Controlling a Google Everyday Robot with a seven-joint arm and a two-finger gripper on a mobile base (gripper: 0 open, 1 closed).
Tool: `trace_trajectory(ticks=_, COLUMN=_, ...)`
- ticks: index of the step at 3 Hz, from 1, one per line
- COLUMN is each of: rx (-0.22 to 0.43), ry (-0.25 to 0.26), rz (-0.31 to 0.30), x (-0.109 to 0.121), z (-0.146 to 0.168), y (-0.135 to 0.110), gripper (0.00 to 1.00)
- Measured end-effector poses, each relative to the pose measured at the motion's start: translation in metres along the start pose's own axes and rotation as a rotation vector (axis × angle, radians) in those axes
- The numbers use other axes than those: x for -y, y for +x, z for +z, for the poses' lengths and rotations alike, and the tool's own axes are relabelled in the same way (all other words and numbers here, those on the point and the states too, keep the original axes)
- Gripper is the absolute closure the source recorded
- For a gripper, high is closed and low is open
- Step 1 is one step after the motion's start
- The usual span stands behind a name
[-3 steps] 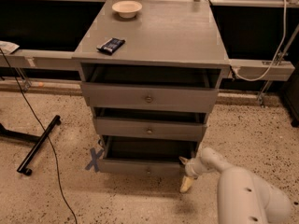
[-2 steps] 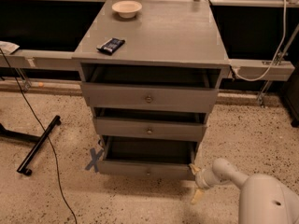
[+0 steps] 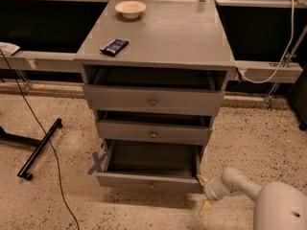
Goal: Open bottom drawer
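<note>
Your hand (image 3: 203, 193) is down near the floor, below the worktop's (image 3: 192, 37) front right corner and just beside the right end of the bottom drawer (image 3: 144, 181). It is open, with nothing between its two yellow-tipped fingers, and the upper tip is right at the drawer's corner. The bottom drawer juts well out beneath the middle drawer (image 3: 153, 132), its dark inside showing. On the worktop, a bowl (image 3: 130, 8) sits near the far left corner and a dark packet (image 3: 114, 46) near the left edge.

Grey bottom drawer (image 3: 144, 181) pulled out, gripper (image 3: 204, 193) beside its front corner
</note>
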State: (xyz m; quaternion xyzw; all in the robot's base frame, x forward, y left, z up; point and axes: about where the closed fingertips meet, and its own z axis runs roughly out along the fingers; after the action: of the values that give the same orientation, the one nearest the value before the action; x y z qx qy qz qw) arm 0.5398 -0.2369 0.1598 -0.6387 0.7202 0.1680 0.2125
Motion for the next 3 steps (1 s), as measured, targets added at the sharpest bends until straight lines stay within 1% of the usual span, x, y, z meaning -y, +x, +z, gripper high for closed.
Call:
trace_trajectory(ticks=1, rx=0.048, ry=0.024, rz=-0.031, x=-0.019, z=-0.025, y=-0.012, gripper=0.0)
trace_trajectory(ticks=2, rx=0.121, ry=0.057, rz=-0.11, x=-0.027, z=-0.054, y=-0.044, gripper=0.0)
trace_trajectory(ticks=3, rx=0.159, ry=0.077, rz=-0.188, x=-0.021, z=-0.065, y=-0.08, gripper=0.14)
